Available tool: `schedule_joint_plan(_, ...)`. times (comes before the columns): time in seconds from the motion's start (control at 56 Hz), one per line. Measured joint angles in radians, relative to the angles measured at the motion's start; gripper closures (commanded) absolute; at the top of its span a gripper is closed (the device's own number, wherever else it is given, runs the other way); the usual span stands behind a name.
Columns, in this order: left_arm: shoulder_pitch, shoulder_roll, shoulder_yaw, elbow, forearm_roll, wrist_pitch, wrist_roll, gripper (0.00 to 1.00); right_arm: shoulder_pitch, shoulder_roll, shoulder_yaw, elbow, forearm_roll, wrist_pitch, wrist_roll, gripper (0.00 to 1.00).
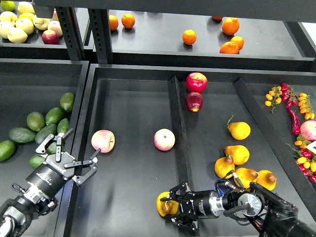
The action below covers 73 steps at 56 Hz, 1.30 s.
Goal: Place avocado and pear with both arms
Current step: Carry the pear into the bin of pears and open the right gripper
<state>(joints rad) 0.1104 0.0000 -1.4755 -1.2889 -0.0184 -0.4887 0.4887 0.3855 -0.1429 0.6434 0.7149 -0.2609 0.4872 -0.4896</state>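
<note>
My right gripper (169,206) is shut on the pear (163,204), a yellow-orange pear with a dark brown blotch. It holds the pear low at the front of the middle bin (133,187), just left of the divider. Several green avocados (34,129) lie heaped in the left bin, and I cannot tell the task's avocado from the others. My left gripper (81,141) is open and empty over the wall between the left and middle bins. It sits just right of the nearest avocados and beside a pink apple (102,141).
A second pink apple (164,139) lies mid-bin, and two red apples (195,91) lie at the back by the divider (178,128). Several yellow pears (238,153) fill the right bin. Chillies and small tomatoes (296,118) lie far right. Oranges (229,34) and apples sit on the upper shelf.
</note>
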Motion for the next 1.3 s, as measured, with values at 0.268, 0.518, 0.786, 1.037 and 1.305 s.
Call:
schedule_joint_plan(0.268, 0.000, 0.000, 0.000, 0.000, 0.000, 0.000, 0.000, 0.01, 0.009, -0.037, 0.049, 0.082, 0.072, 0.001, 0.001, 0.66)
schedule_joint_plan(0.518, 0.002, 0.000, 0.001, -0.001, 0.000, 0.000, 0.000, 0.01, 0.008, -0.150, 0.135, 0.138, 0.106, 0.002, 0.001, 0.66)
schedule_joint_plan(0.786, 0.002, 0.000, 0.003, 0.000, 0.000, 0.000, 0.000, 0.01, -0.032, -0.330, 0.141, 0.205, 0.189, 0.002, 0.001, 0.66)
schedule_joint_plan(1.037, 0.002, 0.000, 0.006, 0.002, 0.000, 0.000, 0.000, 0.01, -0.120, -0.414, 0.141, 0.243, 0.206, 0.002, 0.001, 0.65)
schedule_joint_plan(1.305, 0.002, 0.000, 0.006, 0.002, 0.000, 0.000, 0.000, 0.01, -0.154, -0.413, 0.144, 0.170, 0.197, 0.002, 0.001, 0.65)
